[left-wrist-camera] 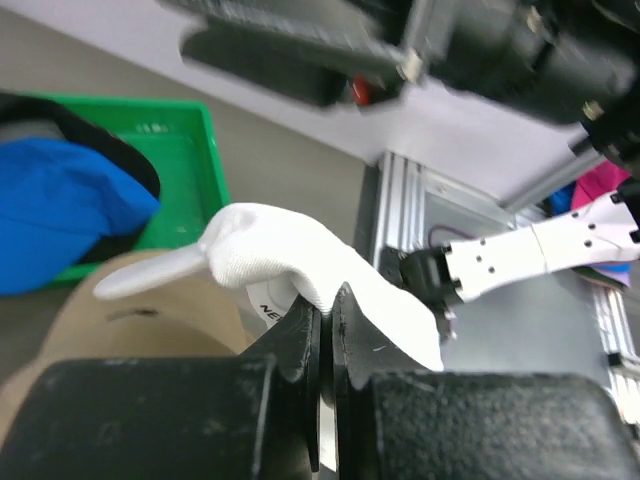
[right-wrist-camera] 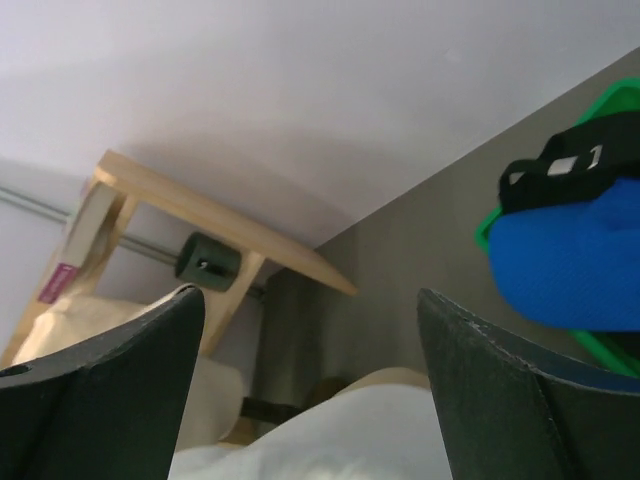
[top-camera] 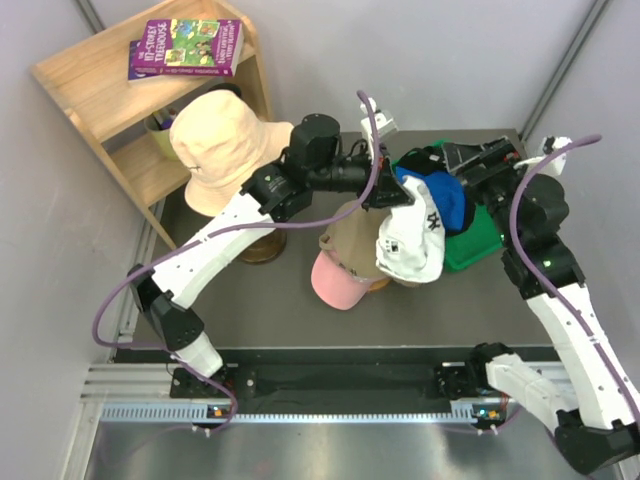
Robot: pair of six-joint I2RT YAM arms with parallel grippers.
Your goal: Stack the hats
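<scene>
My left gripper [top-camera: 385,195] is shut on a fold of the white hat [top-camera: 412,240], which hangs over the khaki hat [top-camera: 348,232] and the pink hat [top-camera: 335,282] at the table's middle. In the left wrist view the jaws [left-wrist-camera: 328,300] pinch the white hat [left-wrist-camera: 290,250] tight. A blue hat [top-camera: 452,203] and a black hat [top-camera: 425,160] lie in the green tray [top-camera: 478,250]. My right gripper [top-camera: 452,160] hovers over that tray, open and empty [right-wrist-camera: 310,293], with the white hat [right-wrist-camera: 380,440] below it and the blue hat [right-wrist-camera: 570,260] to its left. A pale peach hat [top-camera: 220,150] sits at the back left.
A wooden shelf [top-camera: 100,90] stands in the back left corner with a purple book [top-camera: 185,47] on top. A round wooden stand [top-camera: 262,247] sits under the left arm. Grey walls close in the back and both sides.
</scene>
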